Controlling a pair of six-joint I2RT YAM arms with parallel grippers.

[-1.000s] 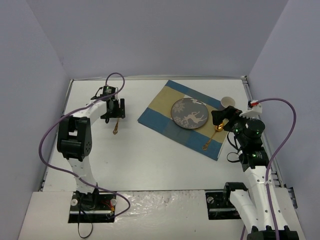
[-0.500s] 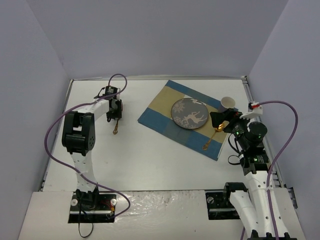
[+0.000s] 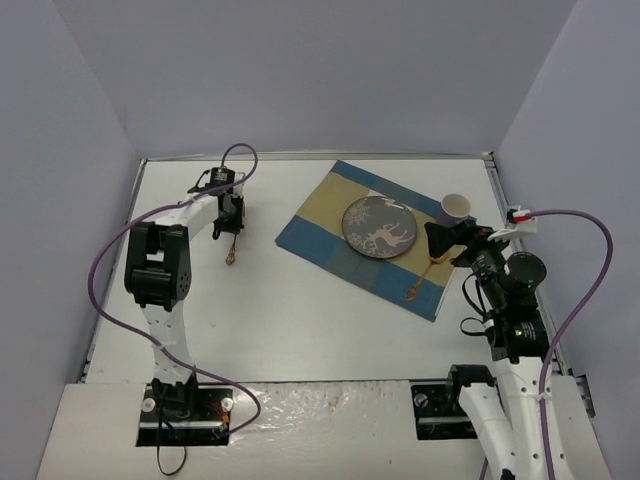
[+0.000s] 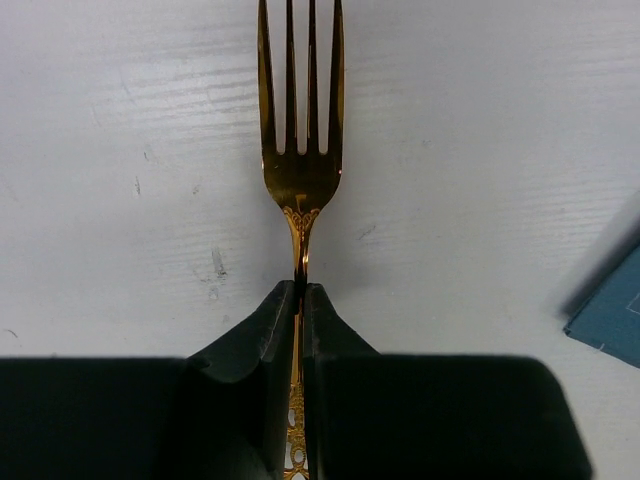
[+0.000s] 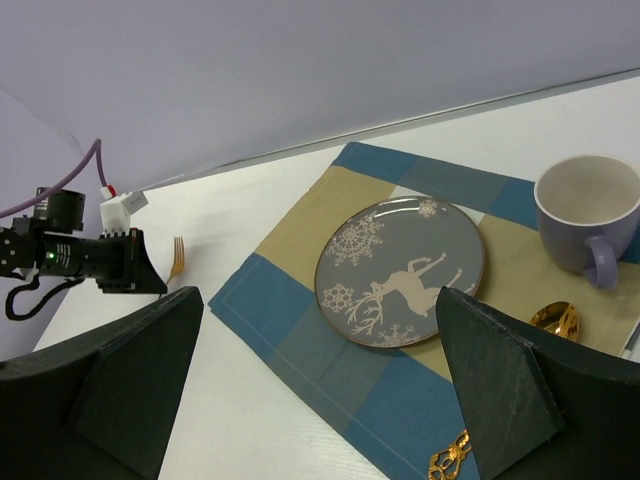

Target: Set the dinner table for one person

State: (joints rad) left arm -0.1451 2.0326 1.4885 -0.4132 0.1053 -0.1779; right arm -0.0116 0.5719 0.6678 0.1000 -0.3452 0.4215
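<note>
A: What changed at the left pincer [image 4: 300, 295]?
B: A second ago its jaws stood wide over the fork [image 4: 300, 150]. Now they are pressed together on the handle. The fork seems to lie on the left side of the table, well apart from the placemat [image 3: 320, 245].
A: And the right pincer [image 5: 315, 310]?
B: It is still wide open and has risen a little, holding nothing. The spoon [image 3: 422, 274] rests on the placemat beside the plate [image 3: 378, 226].
A: The meaning?
B: Probably the spoon is placed, and the fork comes next.
</note>
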